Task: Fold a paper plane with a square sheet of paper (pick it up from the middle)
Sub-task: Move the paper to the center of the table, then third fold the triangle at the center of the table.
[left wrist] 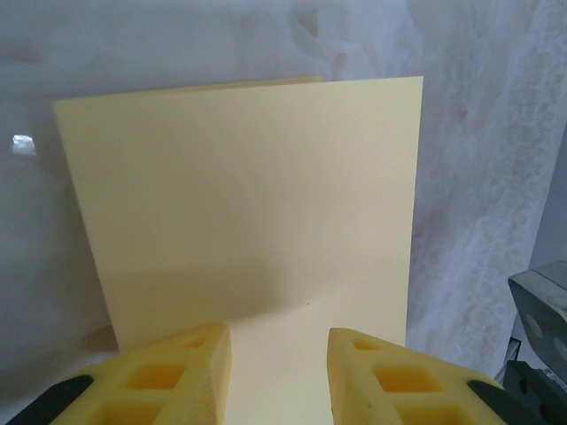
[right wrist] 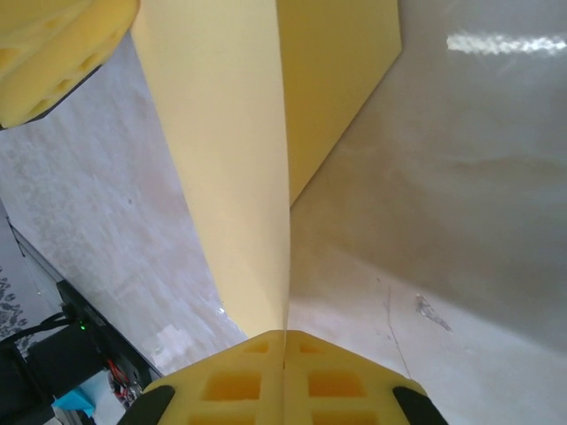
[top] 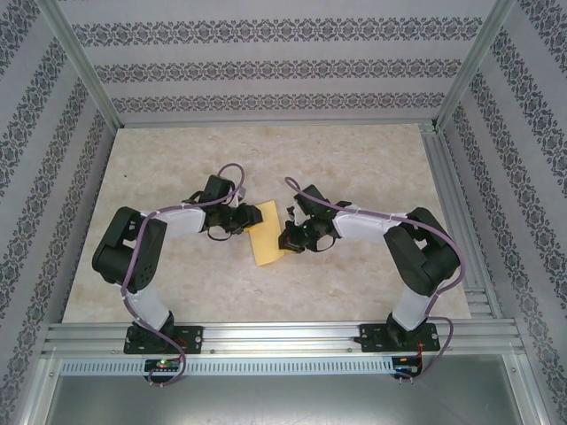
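Right gripper [right wrist: 283, 343] fingertips press together on the square sheet of paper [top: 266, 235], plain yellow and doubled along a sharp crease. It sits mid-table [top: 354, 168] between both arms; the left gripper [left wrist: 279, 359] is spread around its near edge

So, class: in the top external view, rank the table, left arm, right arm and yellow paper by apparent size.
1. table
2. left arm and right arm, about alike, so unranked
3. square sheet of paper, smallest

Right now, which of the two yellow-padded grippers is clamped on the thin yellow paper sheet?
The right gripper: its pads are pressed together on an edge of the thin yellow paper sheet. The left gripper has its pads apart.
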Controlling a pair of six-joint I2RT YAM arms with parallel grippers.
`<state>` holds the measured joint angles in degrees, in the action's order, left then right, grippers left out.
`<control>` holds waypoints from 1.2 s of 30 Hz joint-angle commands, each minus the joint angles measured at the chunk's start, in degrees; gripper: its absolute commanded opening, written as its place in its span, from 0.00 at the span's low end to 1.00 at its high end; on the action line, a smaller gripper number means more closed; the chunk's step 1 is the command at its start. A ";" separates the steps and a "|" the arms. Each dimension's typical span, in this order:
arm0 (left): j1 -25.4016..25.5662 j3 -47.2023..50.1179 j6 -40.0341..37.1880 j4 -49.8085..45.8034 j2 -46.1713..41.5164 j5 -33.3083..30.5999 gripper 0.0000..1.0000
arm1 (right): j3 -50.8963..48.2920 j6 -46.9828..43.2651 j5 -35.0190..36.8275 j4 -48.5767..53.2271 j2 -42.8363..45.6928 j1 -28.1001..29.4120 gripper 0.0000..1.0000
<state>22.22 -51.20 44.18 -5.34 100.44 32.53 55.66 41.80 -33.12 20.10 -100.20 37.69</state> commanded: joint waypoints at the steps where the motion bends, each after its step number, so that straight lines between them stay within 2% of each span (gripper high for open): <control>1: 0.78 -1.80 -1.28 1.01 0.53 -0.73 0.34 | -0.40 -1.73 -0.67 0.68 1.50 -0.59 0.07; 5: 0.75 -1.46 -2.00 -0.19 0.88 -2.12 0.33 | -0.80 0.80 -1.12 -2.59 1.57 -0.57 0.23; 7: 0.79 -1.12 -1.92 -0.02 1.48 -2.21 0.33 | -1.75 2.72 -1.41 -4.15 2.12 -0.43 0.27; 16: 0.97 -0.66 -1.46 1.29 3.46 -2.19 0.31 | -7.61 9.58 -1.64 -8.25 6.67 -0.20 0.30; 20: 1.02 -0.66 -1.36 1.48 3.88 -2.19 0.31 | -8.26 10.88 -1.09 -10.11 6.71 -0.08 0.24; 28: 1.13 -0.59 -1.42 2.02 4.32 -1.86 0.31 | -6.77 12.47 0.43 -13.46 4.57 -0.06 0.05; 36: 1.22 -0.92 -1.53 1.84 4.13 -1.69 0.31 | -2.83 11.07 0.12 -15.24 0.66 1.61 0.00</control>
<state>22.70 -51.51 43.81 -5.30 103.68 30.98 50.35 53.65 -33.69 7.53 -98.37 38.41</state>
